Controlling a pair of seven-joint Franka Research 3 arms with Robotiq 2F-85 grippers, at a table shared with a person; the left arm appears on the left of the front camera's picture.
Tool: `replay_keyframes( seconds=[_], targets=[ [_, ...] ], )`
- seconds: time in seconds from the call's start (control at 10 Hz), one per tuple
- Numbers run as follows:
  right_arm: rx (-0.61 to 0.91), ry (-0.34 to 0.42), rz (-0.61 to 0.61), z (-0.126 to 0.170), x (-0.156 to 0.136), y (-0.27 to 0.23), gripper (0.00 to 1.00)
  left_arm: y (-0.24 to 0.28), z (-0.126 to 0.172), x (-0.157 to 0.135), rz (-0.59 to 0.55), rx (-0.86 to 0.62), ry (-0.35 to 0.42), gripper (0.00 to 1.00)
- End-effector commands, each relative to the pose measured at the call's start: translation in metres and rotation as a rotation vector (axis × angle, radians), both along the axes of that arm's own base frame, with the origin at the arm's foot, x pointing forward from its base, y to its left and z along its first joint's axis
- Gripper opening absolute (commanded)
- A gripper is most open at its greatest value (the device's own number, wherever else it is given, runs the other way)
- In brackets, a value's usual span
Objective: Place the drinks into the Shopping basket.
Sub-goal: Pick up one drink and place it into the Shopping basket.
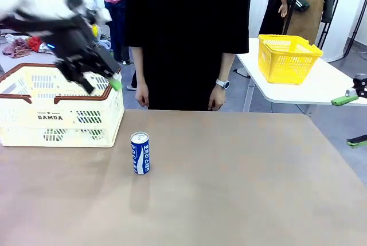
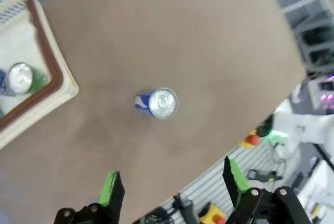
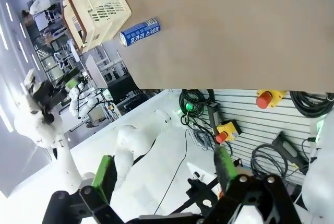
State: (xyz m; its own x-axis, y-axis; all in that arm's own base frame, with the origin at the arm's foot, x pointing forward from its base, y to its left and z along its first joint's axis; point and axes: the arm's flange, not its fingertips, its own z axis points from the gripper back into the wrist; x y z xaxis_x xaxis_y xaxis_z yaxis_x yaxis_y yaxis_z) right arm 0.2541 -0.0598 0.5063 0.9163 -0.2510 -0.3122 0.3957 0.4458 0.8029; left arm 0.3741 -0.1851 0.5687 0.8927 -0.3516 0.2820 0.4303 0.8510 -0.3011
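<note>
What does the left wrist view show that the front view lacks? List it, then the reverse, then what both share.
Left wrist view alone: a green can lying inside the Shopping basket.

Front view alone: the person standing at the far side, the yellow basket on another table, and the "DAMDA" print.

Both: the blue-and-white can standing upright on the brown table, beside the basket.
</note>
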Motion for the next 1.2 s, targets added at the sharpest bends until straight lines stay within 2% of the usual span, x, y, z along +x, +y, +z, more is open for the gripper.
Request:
replay_keyframes(
  seconds=[0.0, 0.1, 0.2, 0.3, 0.6, 1.0, 1.1],
  targets=[
    [0.019, -0.025, 0.012, 0.001, 0.001, -0.001, 1.0, -0.019, -0.032, 0.021, 0.043, 0.136, 0.006, 1.0],
    [0.019, -0.025, 0.012, 0.001, 0.001, -0.001, 1.0, -0.044, -0.056, 0.017, 0.028, 0.172, 0.003, 1.0],
    [0.019, -0.025, 0.012, 0.001, 0.001, -0.001, 1.0, -0.058, -0.072, 0.01, 0.064, 0.212, -0.018, 1.0],
    [0.019, -0.025, 0.012, 0.001, 0.001, -0.001, 1.0, -0.064, -0.082, 0.005, 0.133, 0.238, -0.032, 1.0],
    [0.019, -0.025, 0.012, 0.001, 0.001, -0.001, 1.0, -0.083, -0.113, 0.007, 0.214, 0.279, -0.024, 1.0],
    [0.019, -0.025, 0.012, 0.001, 0.001, -0.001, 1.0, -0.099, -0.143, 0.022, 0.165, 0.237, -0.047, 1.0],
    [0.019, -0.025, 0.012, 0.001, 0.001, -0.001, 1.0, -0.101, -0.147, 0.025, 0.162, 0.24, -0.02, 1.0]
  ],
)
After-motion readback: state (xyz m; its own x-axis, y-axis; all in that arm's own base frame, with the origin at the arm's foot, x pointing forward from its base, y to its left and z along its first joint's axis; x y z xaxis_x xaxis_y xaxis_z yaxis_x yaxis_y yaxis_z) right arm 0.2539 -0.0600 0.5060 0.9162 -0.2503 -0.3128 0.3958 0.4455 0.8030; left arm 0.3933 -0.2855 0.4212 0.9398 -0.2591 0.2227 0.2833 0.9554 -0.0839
